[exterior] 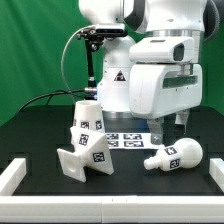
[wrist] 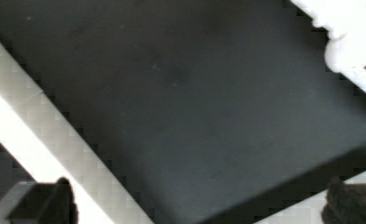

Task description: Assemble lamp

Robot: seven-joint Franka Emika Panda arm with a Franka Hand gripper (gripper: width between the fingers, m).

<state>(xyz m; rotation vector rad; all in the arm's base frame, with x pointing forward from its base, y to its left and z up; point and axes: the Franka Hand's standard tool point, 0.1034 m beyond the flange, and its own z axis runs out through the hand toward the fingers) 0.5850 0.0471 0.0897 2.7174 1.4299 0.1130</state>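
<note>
The lamp is in three loose white parts on the black counter. The bulb lies on its side lower than the tool and farther from the camera, not touching it. Its round end points to the exterior view's right and its narrow neck to the left. The shade stands upright with its narrow end up, well away from the tool toward the exterior view's left. The angular base sits right in front of the shade; whether they touch cannot be told.

All three parts carry black-and-white square tags, and none has readable writing. The marker board lies flat between the shade and the tool, showing the same kind of tags. Behind it, the robot pedestal bears a triangle warning sticker whose symbol is too small to read.

The tool hangs above the counter with its jaws spread wide and nothing held. In the wrist view its dark fingertips frame bare black counter and a white edge rail. A white object at the corner cannot be identified.
</note>
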